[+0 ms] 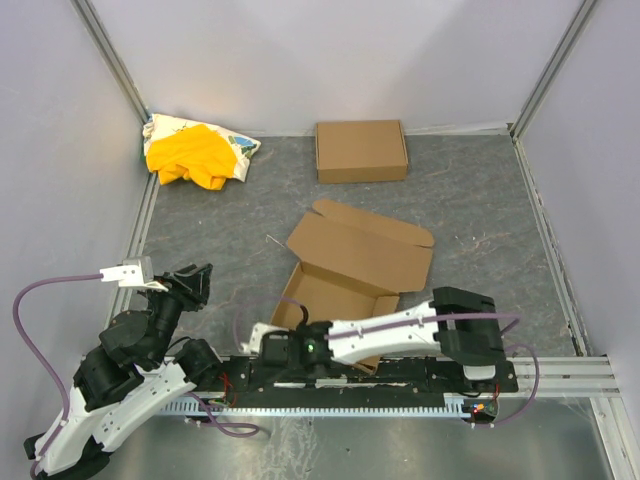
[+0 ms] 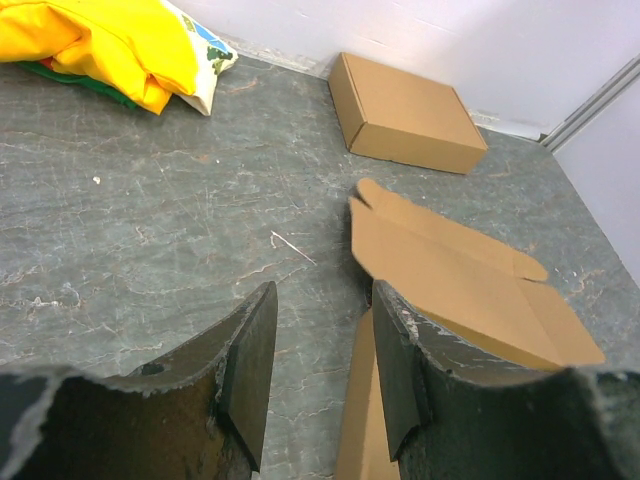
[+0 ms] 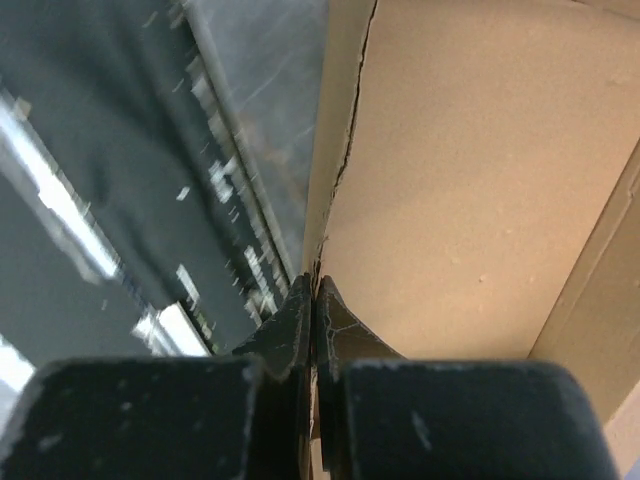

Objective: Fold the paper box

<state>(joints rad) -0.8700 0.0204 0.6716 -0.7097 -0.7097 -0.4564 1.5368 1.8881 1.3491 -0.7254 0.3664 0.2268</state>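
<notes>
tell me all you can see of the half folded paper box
The paper box is plain brown cardboard, a shallow tray with its lid flap open toward the far side and tabs at the lid's corners. It lies on the grey table, toward its near edge. The right pincer is shut on its near wall edge.

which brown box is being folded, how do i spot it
On the grey table, look near the middle, toward the near edge. The paper box lies open there with flaps spread, unlike the closed flat box by the back wall.
</notes>
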